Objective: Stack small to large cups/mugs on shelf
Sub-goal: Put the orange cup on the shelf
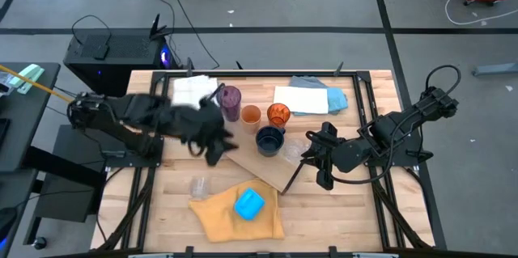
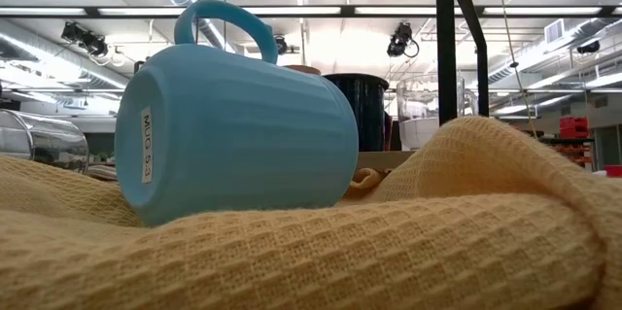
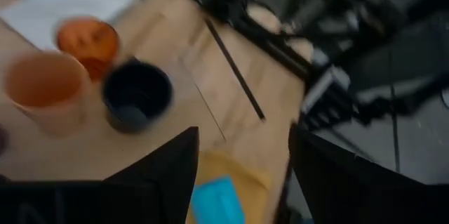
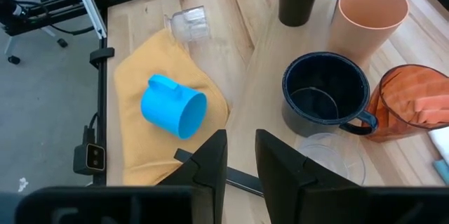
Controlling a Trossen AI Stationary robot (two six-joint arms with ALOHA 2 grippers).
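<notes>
The shelf [image 1: 279, 169] is shown lying flat at the worktop [image 1: 356, 209] centre, with the navy mug [image 1: 270, 139], light orange cup [image 1: 251, 114], amber ribbed cup [image 1: 278, 114] and purple tumbler [image 1: 231, 102] grouped at its far end. The bright blue mug [image 1: 249, 204] is seen on its side on a yellow cloth [image 1: 218, 217] at the near edge. The left tool [image 1: 212, 146] is held released over the shelf's left side; the right tool [image 1: 317, 159] is seen with a narrow gap, grasping nothing.
</notes>
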